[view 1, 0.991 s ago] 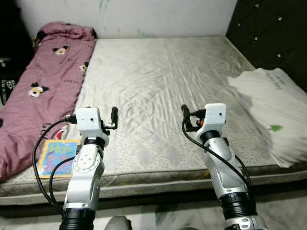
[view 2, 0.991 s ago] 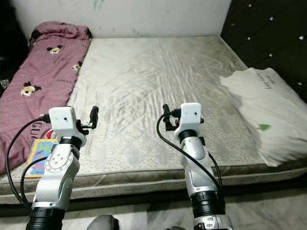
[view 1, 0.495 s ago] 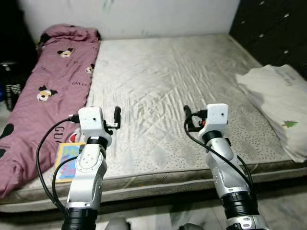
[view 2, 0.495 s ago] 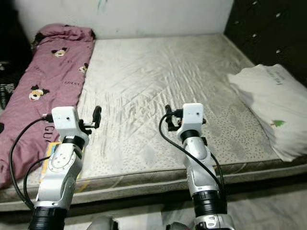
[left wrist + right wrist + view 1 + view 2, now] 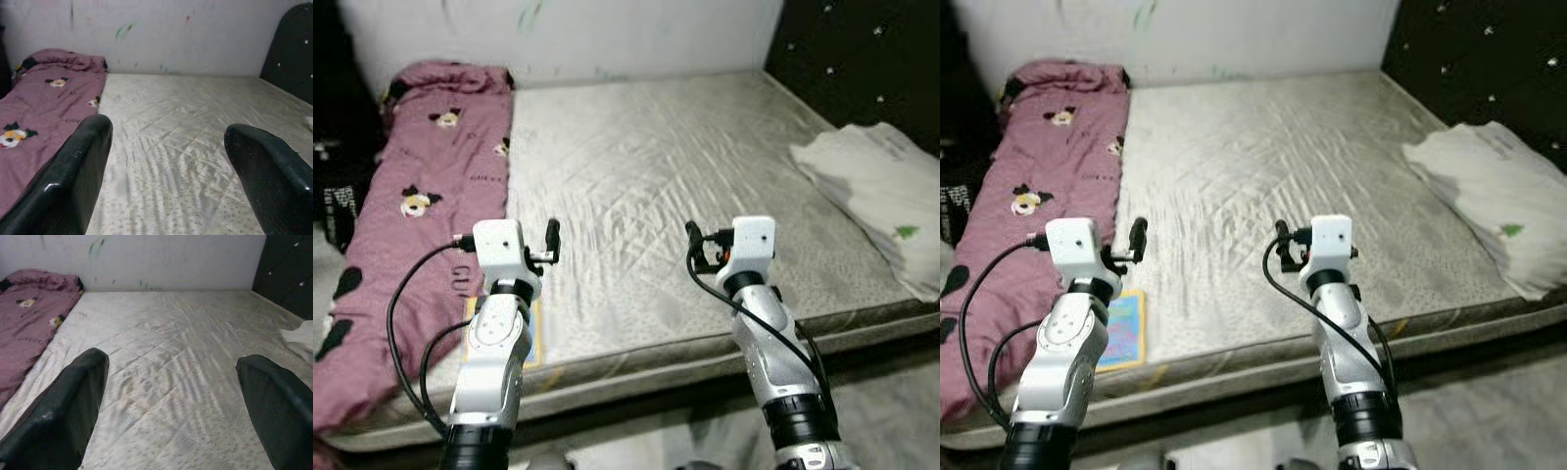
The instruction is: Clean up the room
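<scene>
A bare grey quilted mattress (image 5: pixel 646 166) lies before me. Along its left side stretches a maroon quilt (image 5: pixel 421 196) with cartoon mouse prints. A white folded cloth or pillow (image 5: pixel 876 191) rests at the mattress's right edge. A colourful picture book (image 5: pixel 1124 328) lies flat at the front left corner, partly behind my left arm. My left gripper (image 5: pixel 546 243) and right gripper (image 5: pixel 697 245) are both raised over the front part of the mattress. Each is open and holds nothing, as the left wrist view (image 5: pixel 166 161) and right wrist view (image 5: pixel 171 396) show.
A dark tufted headboard (image 5: pixel 862 59) stands at the right, and a marked white wall (image 5: pixel 636 34) runs behind the bed. Dark clutter (image 5: pixel 333 196) sits on the floor at the far left. Grey floor (image 5: pixel 891 401) shows at the front right.
The whole picture has shifted and turned, so my head camera moved. The book now appears closer beside my left arm. Both arms keep their pose, grippers still open.
</scene>
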Tool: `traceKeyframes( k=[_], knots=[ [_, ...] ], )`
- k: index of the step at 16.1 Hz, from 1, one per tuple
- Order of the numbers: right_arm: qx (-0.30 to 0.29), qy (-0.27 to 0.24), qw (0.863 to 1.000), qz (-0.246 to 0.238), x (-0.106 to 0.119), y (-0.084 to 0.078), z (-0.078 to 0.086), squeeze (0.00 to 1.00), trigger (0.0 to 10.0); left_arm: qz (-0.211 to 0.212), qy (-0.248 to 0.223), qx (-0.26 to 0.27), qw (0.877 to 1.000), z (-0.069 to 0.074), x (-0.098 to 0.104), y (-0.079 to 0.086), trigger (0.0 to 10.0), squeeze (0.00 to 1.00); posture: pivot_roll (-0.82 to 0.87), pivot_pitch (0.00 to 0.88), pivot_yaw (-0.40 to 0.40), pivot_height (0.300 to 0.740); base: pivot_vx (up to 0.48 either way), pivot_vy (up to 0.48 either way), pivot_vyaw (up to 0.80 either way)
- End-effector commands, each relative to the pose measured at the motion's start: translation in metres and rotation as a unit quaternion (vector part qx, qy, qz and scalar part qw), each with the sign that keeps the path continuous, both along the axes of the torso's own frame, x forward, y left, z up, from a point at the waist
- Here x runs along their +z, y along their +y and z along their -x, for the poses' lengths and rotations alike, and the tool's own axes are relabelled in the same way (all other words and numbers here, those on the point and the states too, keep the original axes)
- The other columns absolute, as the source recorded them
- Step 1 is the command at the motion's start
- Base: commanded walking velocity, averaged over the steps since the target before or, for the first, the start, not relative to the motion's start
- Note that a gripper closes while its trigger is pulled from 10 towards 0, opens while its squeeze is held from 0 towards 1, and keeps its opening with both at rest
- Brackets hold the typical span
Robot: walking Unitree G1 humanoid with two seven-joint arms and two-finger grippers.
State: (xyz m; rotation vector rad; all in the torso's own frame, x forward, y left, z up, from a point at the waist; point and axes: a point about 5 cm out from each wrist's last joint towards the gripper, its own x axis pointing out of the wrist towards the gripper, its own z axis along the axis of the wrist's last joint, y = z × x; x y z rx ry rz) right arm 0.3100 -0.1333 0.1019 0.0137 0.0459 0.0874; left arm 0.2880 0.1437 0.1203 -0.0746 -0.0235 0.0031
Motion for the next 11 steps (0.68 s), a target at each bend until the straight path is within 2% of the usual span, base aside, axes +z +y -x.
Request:
traceKeyframes(
  k=[1,2,8,11],
  knots=[
    [0.016,-0.012,1.0,-0.003,0.0071,0.0091,-0.0032,0.0,10.0,-0.007,0.001,0.013,1.0,0.0008,-0.0005,0.0093,10.0,0.0,0.06,0.0,0.001,0.74,0.0,0.48,0.0],
    [0.017,-0.011,1.0,-0.003,0.0069,0.0091,-0.0032,0.0,10.0,-0.008,-0.003,0.014,1.0,0.001,0.0005,0.009,10.0,0.0,0.06,0.0,0.002,0.74,0.0,0.48,0.0],
    [0.024,-0.012,1.0,0.007,0.0065,0.0105,-0.0042,0.0,10.0,-0.011,-0.029,-0.009,0.999,0.0026,0.0061,0.0058,10.0,0.0,0.06,0.0,0.0,0.74,0.0,0.0,0.0],
    [0.025,-0.013,1.0,0.007,0.0063,0.0106,-0.0045,0.0,10.0,-0.01,-0.033,-0.017,0.999,0.0037,0.0066,0.0051,10.0,0.0,0.06,0.0,0.0,0.74,0.368,0.0,0.0]
  ],
)
